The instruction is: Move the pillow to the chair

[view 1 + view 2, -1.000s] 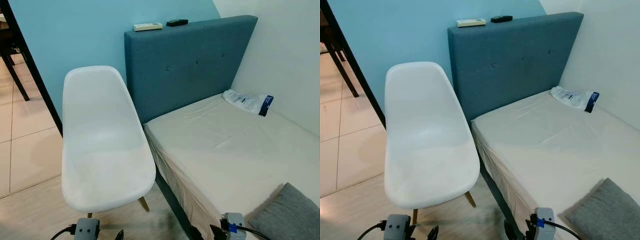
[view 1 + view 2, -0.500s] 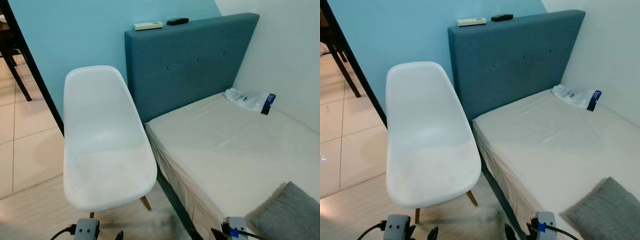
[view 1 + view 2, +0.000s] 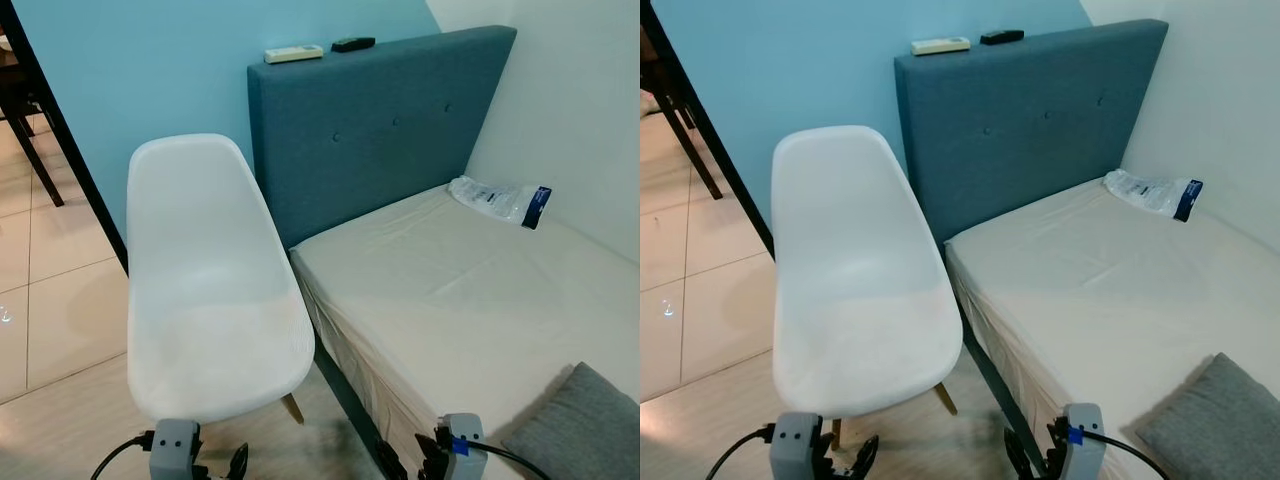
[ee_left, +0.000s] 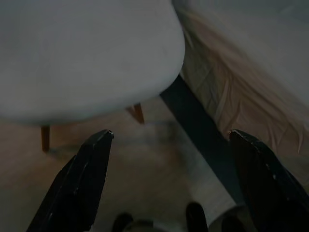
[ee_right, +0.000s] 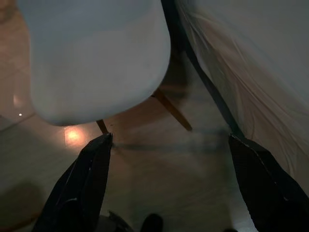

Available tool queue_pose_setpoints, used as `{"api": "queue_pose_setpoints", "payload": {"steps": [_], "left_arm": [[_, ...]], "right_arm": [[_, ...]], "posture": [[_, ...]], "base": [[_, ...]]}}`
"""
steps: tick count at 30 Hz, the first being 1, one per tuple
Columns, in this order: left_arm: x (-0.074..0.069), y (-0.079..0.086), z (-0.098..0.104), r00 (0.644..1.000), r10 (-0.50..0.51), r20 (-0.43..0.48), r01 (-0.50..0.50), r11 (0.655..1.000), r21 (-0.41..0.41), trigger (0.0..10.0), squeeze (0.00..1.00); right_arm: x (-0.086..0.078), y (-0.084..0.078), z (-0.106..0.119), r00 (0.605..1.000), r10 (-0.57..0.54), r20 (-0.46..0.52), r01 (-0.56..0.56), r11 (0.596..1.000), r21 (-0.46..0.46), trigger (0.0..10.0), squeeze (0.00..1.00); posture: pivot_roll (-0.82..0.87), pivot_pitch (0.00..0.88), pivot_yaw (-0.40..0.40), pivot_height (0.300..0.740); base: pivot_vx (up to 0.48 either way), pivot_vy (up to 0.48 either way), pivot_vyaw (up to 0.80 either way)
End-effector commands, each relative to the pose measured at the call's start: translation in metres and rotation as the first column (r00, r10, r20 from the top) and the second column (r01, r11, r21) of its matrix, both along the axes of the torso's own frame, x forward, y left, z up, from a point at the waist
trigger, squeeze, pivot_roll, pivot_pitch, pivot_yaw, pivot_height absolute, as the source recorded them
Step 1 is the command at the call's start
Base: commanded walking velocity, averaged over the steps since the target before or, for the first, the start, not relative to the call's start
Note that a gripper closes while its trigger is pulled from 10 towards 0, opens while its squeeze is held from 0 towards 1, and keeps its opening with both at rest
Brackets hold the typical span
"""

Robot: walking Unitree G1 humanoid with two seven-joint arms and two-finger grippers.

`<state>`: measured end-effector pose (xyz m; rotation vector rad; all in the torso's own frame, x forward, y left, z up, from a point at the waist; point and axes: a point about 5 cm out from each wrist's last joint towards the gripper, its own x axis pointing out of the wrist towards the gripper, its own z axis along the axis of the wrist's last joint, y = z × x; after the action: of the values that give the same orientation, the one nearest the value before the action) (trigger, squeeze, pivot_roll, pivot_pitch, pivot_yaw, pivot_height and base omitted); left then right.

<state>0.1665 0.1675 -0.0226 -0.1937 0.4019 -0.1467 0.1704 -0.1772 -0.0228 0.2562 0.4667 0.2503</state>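
Observation:
A grey pillow point(image 3: 588, 428) lies on the bed's near right corner, partly cut off by the frame edge. The white shell chair point(image 3: 205, 290) with wooden legs stands left of the bed, its seat bare. Both arms hang low at the bottom edge, in front of the chair and the bed's side. In the left wrist view my left gripper point(image 4: 171, 140) is open above the floor, below the chair's front edge point(image 4: 87, 72). In the right wrist view my right gripper point(image 5: 171, 145) is open too, with the chair seat point(image 5: 96, 58) and the bed's side point(image 5: 241, 72) beyond it.
A cream mattress point(image 3: 450, 290) sits against a teal headboard point(image 3: 370, 130), which carries two remotes point(image 3: 294, 53). A plastic packet point(image 3: 497, 201) lies at the bed's head by the white wall. A dark table leg point(image 3: 30, 150) stands at far left on the tiled floor.
The camera view has shifted a little. Both wrists show slightly higher at the bottom edge than before. Chair, bed and pillow have stayed where they were.

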Motion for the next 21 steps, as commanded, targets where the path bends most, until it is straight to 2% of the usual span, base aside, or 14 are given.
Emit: {"api": "queue_pose_setpoints", "payload": {"steps": [1,2,4,5,14,21], "left_arm": [[0.001,0.005,-0.004,1.000,0.015,-0.016,-0.014,1.000,0.010,10.0,0.00],[0.014,0.007,-0.001,1.000,0.010,0.000,-0.010,1.000,0.016,10.0,0.00],[0.018,0.007,0.001,1.000,0.005,0.008,-0.005,1.000,0.020,10.0,0.00],[0.025,0.006,0.003,1.000,-0.008,0.017,0.007,1.000,0.020,10.0,0.00],[0.030,0.001,0.005,0.999,-0.040,0.020,0.040,0.999,0.020,10.0,0.00],[0.035,-0.006,0.004,0.998,-0.049,0.025,0.049,0.999,0.005,10.0,0.00]], "right_arm": [[0.003,0.002,-0.003,1.000,-0.002,0.001,0.002,1.000,-0.009,10.0,0.00],[0.013,0.005,-0.002,1.000,-0.006,0.017,0.006,1.000,-0.009,10.0,0.00],[0.017,0.006,-0.001,1.000,-0.004,0.024,0.004,1.000,-0.011,10.0,0.00],[0.020,0.008,0.000,1.000,-0.001,0.029,0.001,1.000,-0.014,10.0,0.00],[0.019,0.005,-0.005,0.999,-0.025,0.020,0.025,0.999,-0.023,10.0,0.00],[0.026,0.000,-0.007,1.000,-0.017,0.021,0.017,0.999,-0.032,10.0,0.00]], "posture": [[0.02,0.005,-0.032,0.740],[0.02,0.000,-0.017,0.740],[0.02,0.000,-0.017,0.740],[0.02,0.000,-0.010,0.740],[0.01,0.000,-0.007,0.740],[0.01,0.000,-0.023,0.740]], "base": [[0.000,0.000,0.00],[0.000,0.000,0.00],[0.000,0.000,0.00],[0.000,0.000,0.00],[0.000,0.000,0.00],[0.000,0.000,0.00]]}}
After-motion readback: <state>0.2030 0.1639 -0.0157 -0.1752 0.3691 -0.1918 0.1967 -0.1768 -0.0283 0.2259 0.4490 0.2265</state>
